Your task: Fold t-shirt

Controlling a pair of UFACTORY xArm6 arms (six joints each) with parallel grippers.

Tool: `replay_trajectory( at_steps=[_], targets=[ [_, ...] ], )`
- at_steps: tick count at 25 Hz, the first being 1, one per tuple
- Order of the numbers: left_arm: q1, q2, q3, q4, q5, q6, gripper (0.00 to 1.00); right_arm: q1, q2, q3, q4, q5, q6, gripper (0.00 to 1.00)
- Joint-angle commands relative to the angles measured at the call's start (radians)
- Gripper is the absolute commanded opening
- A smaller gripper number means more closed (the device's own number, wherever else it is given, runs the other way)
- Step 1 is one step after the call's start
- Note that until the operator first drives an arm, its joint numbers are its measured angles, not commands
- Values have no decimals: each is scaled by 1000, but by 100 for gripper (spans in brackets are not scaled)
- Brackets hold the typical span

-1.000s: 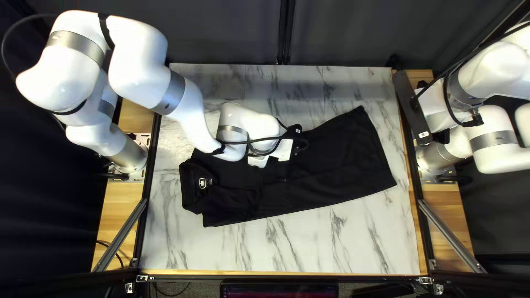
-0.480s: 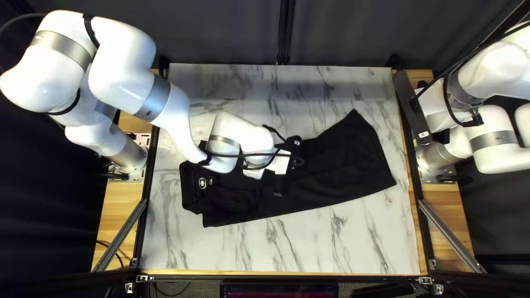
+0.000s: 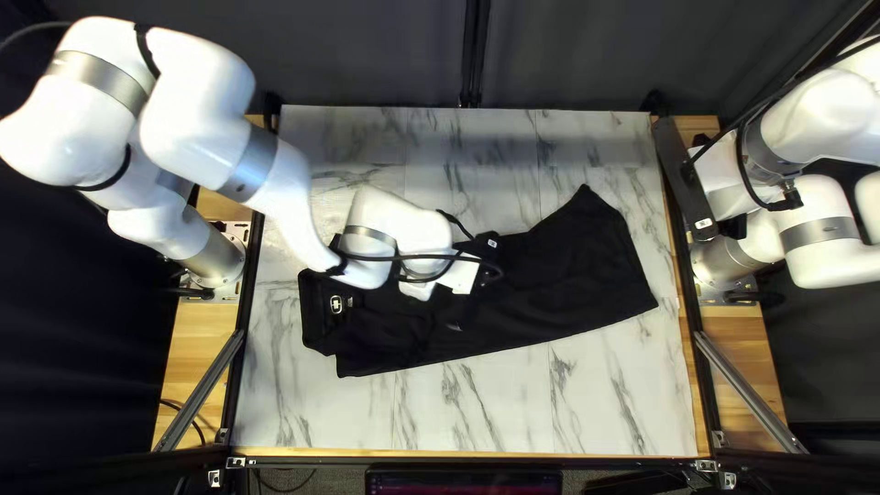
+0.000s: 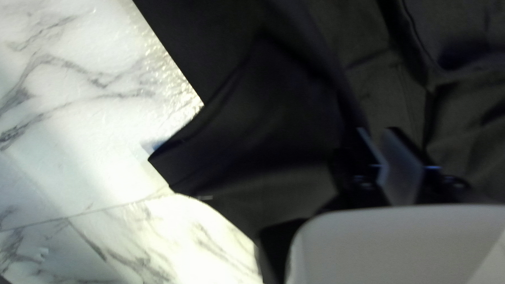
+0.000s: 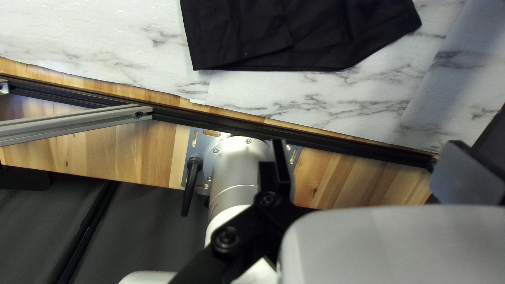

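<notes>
- Left tool (image 4: 375,129), at the shirt (image 3: 568,275), is narrowly released.
- Right tool (image 5: 368,143), away from the shirt, is released wide.
- Side fold seems in hand; next needs left tool to lift away.

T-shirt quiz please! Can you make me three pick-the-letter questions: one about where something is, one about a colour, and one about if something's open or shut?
1. In the top left view, where is the pale neck label?
A) At the shirt end nearer the left arm's base
B) At the shirt end nearer the right arm's base
C) On the floor

2. What colour is the t-shirt?
A) Red
B) Black
C) Yellow

3. How is the right gripper?
A) Shut on the t-shirt
B) Shut on nothing
C) Open

Answers:
1: A, the label shows at that end.
2: B, its cloth looks black in every view.
3: C, its fingers stand wide apart.
</notes>
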Motion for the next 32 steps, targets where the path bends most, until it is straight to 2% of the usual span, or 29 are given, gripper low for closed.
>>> replay_trajectory(
  at_steps=[1, 7, 15, 19, 24, 32],
  targets=[
    [31, -33, 37, -24, -26, 43, 100, 0, 0, 0, 0, 0, 0, 100],
    [170, -188, 96, -84, 36, 194, 100, 0, 0, 0, 0, 0, 0, 100],
    [370, -386, 54, -114, 251, 323, 100, 0, 0, 0, 0, 0, 0, 100],
    [464, -478, -12, -136, 388, 389, 100, 0, 0, 0, 0, 0, 0, 100],
    [513, -579, -84, -142, 526, 406, 100, 0, 0, 0, 0, 0, 0, 100],
    [513, -590, -85, -139, 534, 397, 100, 0, 0, 0, 0, 0, 0, 100]
  ],
)
